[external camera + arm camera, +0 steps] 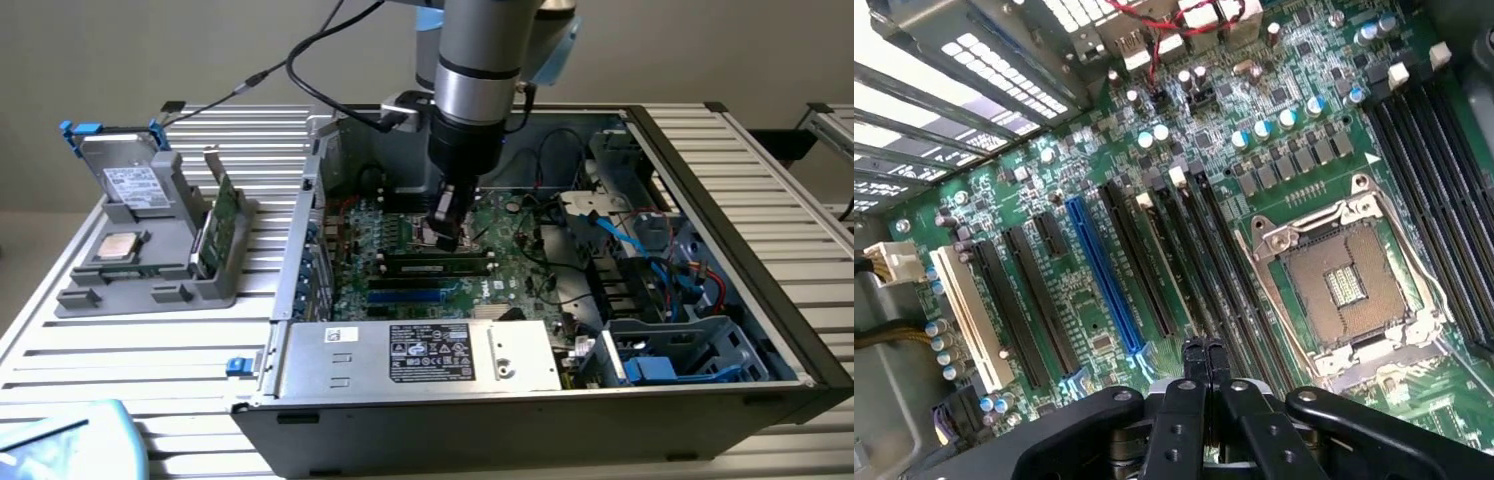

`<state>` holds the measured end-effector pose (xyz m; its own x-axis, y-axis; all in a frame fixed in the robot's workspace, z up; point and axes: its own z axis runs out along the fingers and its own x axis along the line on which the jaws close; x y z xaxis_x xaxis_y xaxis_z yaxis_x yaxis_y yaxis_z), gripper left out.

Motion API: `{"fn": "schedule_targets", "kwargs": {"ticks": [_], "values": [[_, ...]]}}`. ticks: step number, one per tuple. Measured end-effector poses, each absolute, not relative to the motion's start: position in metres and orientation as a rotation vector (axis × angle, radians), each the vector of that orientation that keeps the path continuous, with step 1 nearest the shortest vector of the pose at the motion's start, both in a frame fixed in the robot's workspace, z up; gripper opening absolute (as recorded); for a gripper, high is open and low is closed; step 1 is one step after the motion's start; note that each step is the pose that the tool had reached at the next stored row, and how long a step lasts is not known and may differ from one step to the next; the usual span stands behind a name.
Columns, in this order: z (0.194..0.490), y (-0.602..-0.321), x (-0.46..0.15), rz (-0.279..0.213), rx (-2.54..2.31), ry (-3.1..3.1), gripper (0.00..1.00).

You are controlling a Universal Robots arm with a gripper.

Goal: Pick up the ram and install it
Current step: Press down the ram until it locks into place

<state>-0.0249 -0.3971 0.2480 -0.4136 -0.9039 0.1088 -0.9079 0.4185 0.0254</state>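
Observation:
The ram (434, 266), a long green stick with black chips, stands on edge in a motherboard slot inside the open computer case (747, 200). My gripper (445, 232) hangs just above its far side, fingers pointing down and shut with nothing between them. In the wrist view the shut gripper (1204, 362) hovers over the row of long dark memory slots (1229, 280). One of these slots holds a thin board seen edge-on, the ram (1164, 262). The empty processor socket (1344, 275) lies beside the slots.
A grey holder (147, 270) outside the case, at the exterior view's left, carries a hard drive (130, 182), a square silver processor (120, 245) and a green card with a metal bracket (222, 220). The power supply (420, 355) and blue cables (641, 235) crowd the case.

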Motion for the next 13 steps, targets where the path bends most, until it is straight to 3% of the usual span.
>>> {"fn": "schedule_targets", "kwargs": {"ticks": [4, 13], "values": [[0.2478, -0.3969, -0.0249, 0.085, 1.615, -2.605, 0.11], [0.2473, -0.3969, -0.0249, 0.095, 1.478, -2.699, 0.11]]}}
